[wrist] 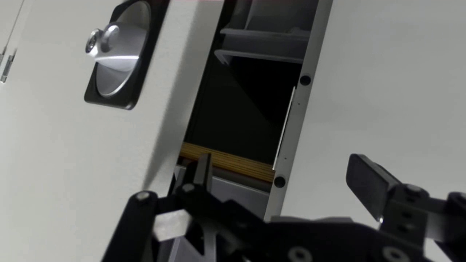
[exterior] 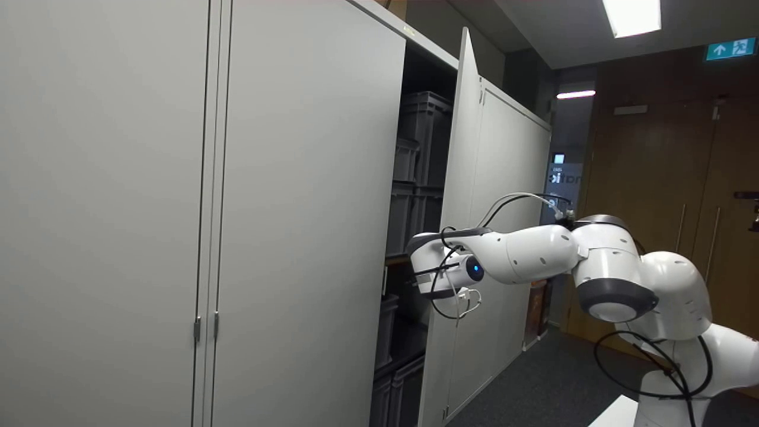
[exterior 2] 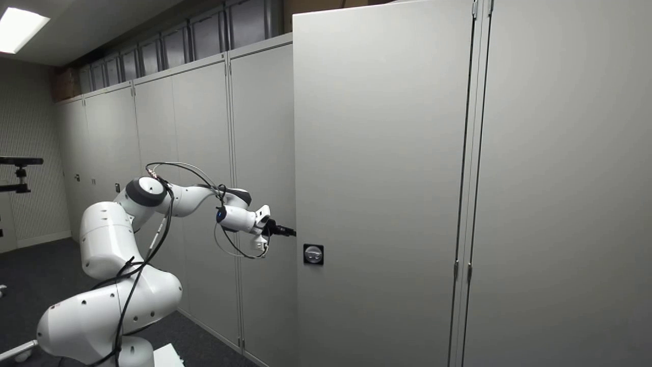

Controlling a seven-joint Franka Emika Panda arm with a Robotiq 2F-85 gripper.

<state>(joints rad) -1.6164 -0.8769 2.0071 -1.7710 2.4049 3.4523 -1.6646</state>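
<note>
In my wrist view the hand (wrist: pixel 282 165) is spread wide: one finger (wrist: pixel 203 176) lies across the gap (wrist: pixel 236 112) next to the edge of the open door (wrist: pixel 72 156), the other in front of the closed door (wrist: pixel 400 91). The room between the two door edges is a narrow slanting strip. I count one handle (wrist: pixel 120 47) on the open door, two holes (wrist: pixel 305 80) along the closed door's edge and one shelf (wrist: pixel 236 162). Above the shelf it is nearly black, and the hand's own body covers the bottom of the gap.

In an exterior view the open door juts out from the cabinet, partly covered by the arm (exterior: pixel 539 255). I make out at least five bins (exterior: pixel 430 130) inside; shadow swallows the others. The fingers are mostly hidden by the wrist (exterior: pixel 436 267).

In an exterior view the hand's tips end at the open door's free edge; I can't tell whether they touch it or pass behind. The door blocks the gap from here. The handle sits near that edge, lower than the hand. Top bins (exterior 2: pixel 206 36) run along the cabinets (exterior 2: pixel 198 112), the far ones too small to count.
</note>
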